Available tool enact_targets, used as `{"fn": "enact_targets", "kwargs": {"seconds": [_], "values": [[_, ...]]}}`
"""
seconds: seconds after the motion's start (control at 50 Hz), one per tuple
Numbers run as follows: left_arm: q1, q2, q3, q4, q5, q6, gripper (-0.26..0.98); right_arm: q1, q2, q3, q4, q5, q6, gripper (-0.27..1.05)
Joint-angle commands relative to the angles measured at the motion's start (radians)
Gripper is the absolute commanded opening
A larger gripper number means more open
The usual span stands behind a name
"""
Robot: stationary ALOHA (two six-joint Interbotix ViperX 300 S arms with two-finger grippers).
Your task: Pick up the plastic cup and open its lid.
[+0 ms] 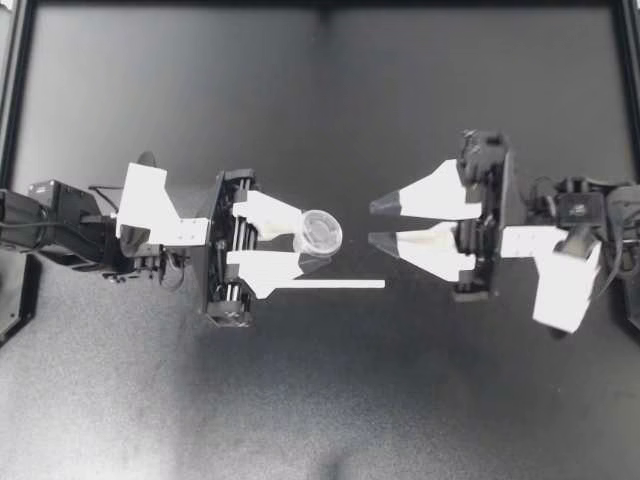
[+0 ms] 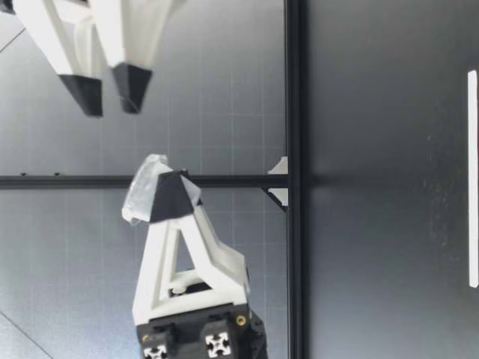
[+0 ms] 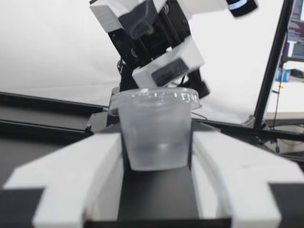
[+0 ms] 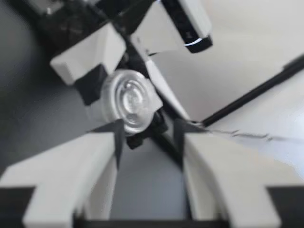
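Cup of thin clear plastic, small, with a snap-on lid still seated on its rim. It stands upright between the fingers of my left gripper, which pinches its wall from 2 sides just below the lid. The low view shows it held well above the table.

My right gripper faces it from the opposite side, near but apart, its 2 fingers spread with a clear gap between the tips and nothing in them.

I judge the cup very light; whether it holds anything I cannot tell. Its wall will be soft and springy, so a harder squeeze would likely buckle it, warp the rim and make the lid bind or pop unevenly. The smooth plastic is also slippery, and a pull on the lid could twist the cup in the left grip.

The best hold for the right gripper looks to be the overhanging edge of the lid on the side nearest it. The lid can then be peeled up from that 1 side rather than lifted flat.
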Motion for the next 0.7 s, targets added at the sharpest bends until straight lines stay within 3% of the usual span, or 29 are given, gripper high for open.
{"fn": "enact_targets", "kwargs": {"seconds": [0.0, 0.28, 0.68], "values": [[-0.002, -0.034, -0.018, -0.006, -0.011, -0.002, 0.23, 0.02, 0.008, -0.028, 0.003, -0.009, -0.081, 0.49], [-0.002, -0.038, -0.021, -0.017, -0.014, -0.002, 0.23, 0.044, 0.077, -0.067, 0.064, -0.031, -0.27, 0.49], [-0.003, -0.026, -0.021, 0.0, -0.014, -0.008, 0.23, 0.038, 0.083, -0.081, 0.12, -0.087, -0.282, 0.49]]}}
